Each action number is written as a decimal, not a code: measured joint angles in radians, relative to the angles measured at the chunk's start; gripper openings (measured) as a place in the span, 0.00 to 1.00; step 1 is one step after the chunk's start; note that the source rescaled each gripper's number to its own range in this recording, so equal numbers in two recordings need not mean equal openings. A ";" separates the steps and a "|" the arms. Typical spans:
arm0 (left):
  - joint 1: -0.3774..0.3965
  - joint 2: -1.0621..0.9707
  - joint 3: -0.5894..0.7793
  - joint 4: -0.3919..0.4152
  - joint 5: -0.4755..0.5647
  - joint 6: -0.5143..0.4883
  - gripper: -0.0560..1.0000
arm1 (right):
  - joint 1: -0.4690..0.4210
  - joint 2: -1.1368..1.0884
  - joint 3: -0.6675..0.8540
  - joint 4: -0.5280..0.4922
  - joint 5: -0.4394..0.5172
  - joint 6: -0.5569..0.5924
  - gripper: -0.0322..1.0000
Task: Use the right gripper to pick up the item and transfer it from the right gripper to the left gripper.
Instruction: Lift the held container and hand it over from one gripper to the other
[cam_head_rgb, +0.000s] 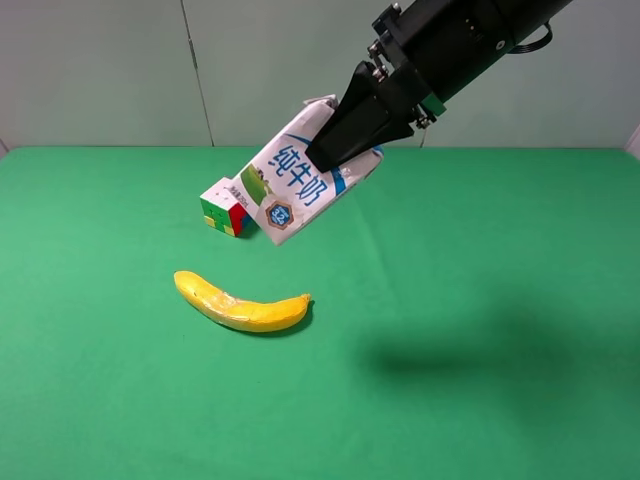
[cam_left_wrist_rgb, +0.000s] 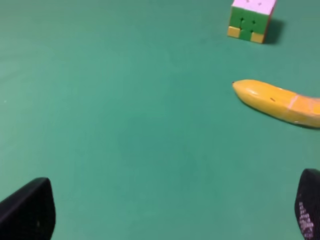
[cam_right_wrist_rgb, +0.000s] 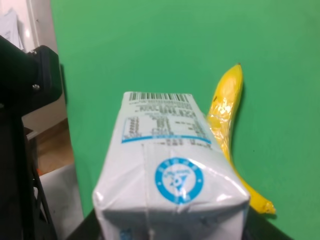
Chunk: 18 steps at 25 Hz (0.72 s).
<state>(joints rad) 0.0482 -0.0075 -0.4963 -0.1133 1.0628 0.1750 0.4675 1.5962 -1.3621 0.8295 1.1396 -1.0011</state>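
The item, a white milk carton (cam_head_rgb: 290, 185) with blue characters, hangs tilted in the air above the green table, its bottom end lowest. My right gripper (cam_head_rgb: 335, 145) is shut on its upper part, coming down from the upper right. The right wrist view shows the carton (cam_right_wrist_rgb: 170, 170) close up, with a dark fingertip (cam_right_wrist_rgb: 82, 231) beside it. My left gripper (cam_left_wrist_rgb: 170, 215) is open over bare green cloth, its black fingertips (cam_left_wrist_rgb: 27, 210) far apart with nothing between them. The exterior high view does not show it.
A yellow banana (cam_head_rgb: 240, 305) lies on the green table (cam_head_rgb: 480, 300) below and left of the carton. A multicoloured puzzle cube (cam_head_rgb: 225, 207) stands just behind the carton's low end. Both show in the left wrist view, banana (cam_left_wrist_rgb: 280, 102) and cube (cam_left_wrist_rgb: 250, 20).
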 joint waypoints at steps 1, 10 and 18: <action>0.000 0.000 0.000 -0.017 0.000 0.009 0.92 | 0.000 -0.002 0.000 0.001 0.000 -0.001 0.04; 0.000 0.075 0.000 -0.195 0.000 0.055 0.92 | 0.000 -0.002 0.000 0.002 0.001 -0.004 0.04; 0.000 0.369 -0.012 -0.460 -0.098 0.250 0.91 | 0.000 -0.002 0.000 0.002 0.000 -0.006 0.04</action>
<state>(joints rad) 0.0482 0.3612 -0.5086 -0.5735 0.9644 0.4250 0.4675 1.5938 -1.3621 0.8316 1.1395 -1.0075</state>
